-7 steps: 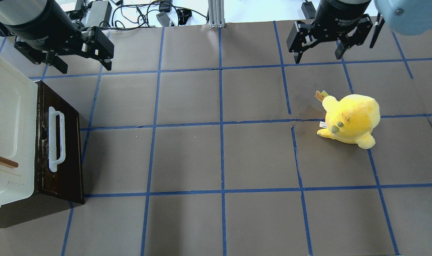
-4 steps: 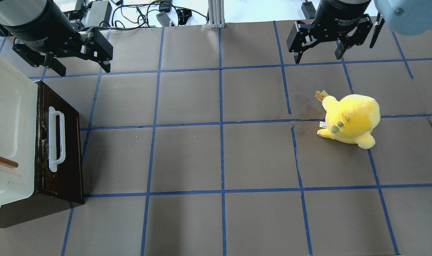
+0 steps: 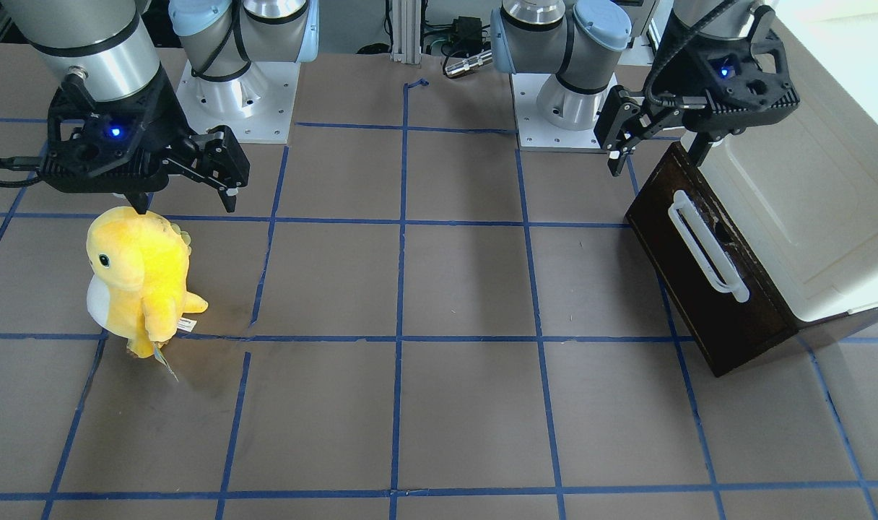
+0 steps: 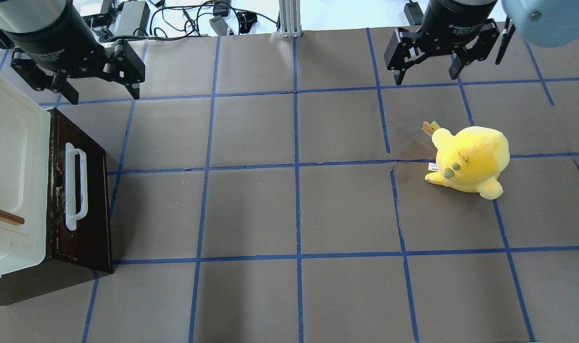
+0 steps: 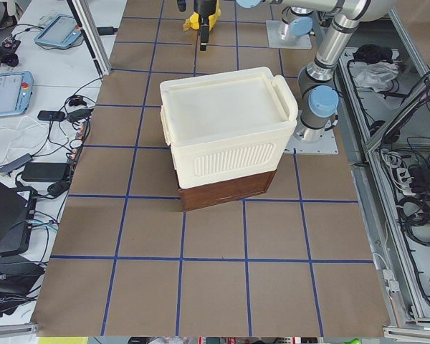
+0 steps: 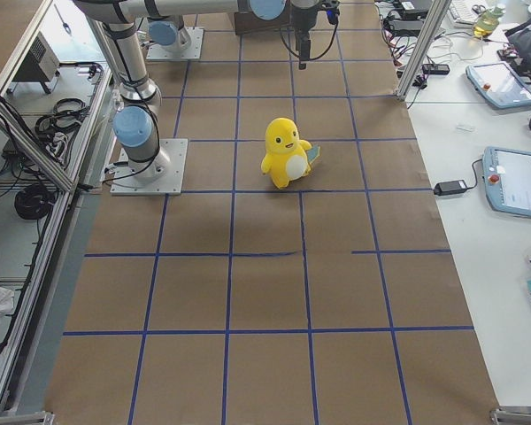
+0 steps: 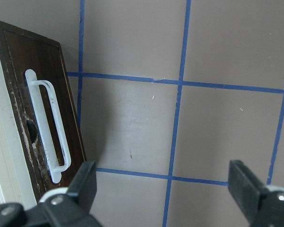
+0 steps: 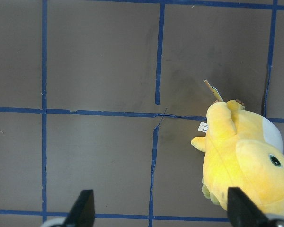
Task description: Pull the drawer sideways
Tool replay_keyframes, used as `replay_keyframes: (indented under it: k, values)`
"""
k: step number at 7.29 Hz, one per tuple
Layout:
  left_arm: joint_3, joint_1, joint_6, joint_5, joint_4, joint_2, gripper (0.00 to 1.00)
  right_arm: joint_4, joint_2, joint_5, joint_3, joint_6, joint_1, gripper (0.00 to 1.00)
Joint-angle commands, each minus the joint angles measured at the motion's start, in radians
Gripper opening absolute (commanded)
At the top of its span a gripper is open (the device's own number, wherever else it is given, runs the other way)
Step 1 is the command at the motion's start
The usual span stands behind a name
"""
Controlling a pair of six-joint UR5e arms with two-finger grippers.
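Drawer [image 4: 82,190]: dark brown front at the table's [image 4: 289,209] left edge in the overhead view, set under the cream-white cabinet [image 4: 11,162]. The front faces the table's middle. Whether it is pulled out at all I cannot tell.

White bar handle [image 4: 75,186] runs along the front. It is uncovered, and nothing touches it.

Left gripper [image 4: 104,97]: jaws spread wide and holding nothing. It hangs above the table just off the end of the drawer front nearer the robot's bases, apart from the handle. Its wrist view shows the handle off to the left of the two fingers.

Right gripper [image 4: 425,78]: also spread wide and holding nothing, hanging over the opposite side of the table.

Yellow plush toy [image 4: 470,159] stands on the table near the right gripper, well apart from the drawer.

A thin brown stick shows over the cabinet top in the overhead view. Blue tape lines [image 4: 296,166] grid the brown table cover.
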Motion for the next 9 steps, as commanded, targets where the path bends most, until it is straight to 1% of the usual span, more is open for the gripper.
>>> replay_keyframes:
  k: [1,2,3,4,5,6,8,9]
  values:
    - [0.024,-0.004,-0.022,-0.02,0.007,-0.035,1.0,0.0,0.0,0.0,0.0,0.0,0.0,1.0]
    - [0.013,-0.013,-0.066,-0.012,0.036,-0.07,1.0,0.0,0.0,0.0,0.0,0.0,0.0,1.0]
    - [-0.013,-0.063,-0.164,-0.003,0.067,-0.111,1.0,0.0,0.0,0.0,0.0,0.0,0.0,1.0]
    - [-0.074,-0.105,-0.297,-0.001,0.1,-0.145,1.0,0.0,0.0,0.0,0.0,0.0,0.0,1.0]
    - [-0.173,-0.119,-0.368,0.031,0.207,-0.185,1.0,0.0,0.0,0.0,0.0,0.0,0.0,1.0]
    - [-0.226,-0.136,-0.468,0.055,0.317,-0.222,1.0,0.0,0.0,0.0,0.0,0.0,0.0,1.0]
    - [-0.229,-0.163,-0.499,0.254,0.311,-0.269,1.0,0.0,0.0,0.0,0.0,0.0,0.0,1.0]
    - [-0.232,-0.165,-0.553,0.285,0.294,-0.289,1.0,0.0,0.0,0.0,0.0,0.0,0.0,1.0]
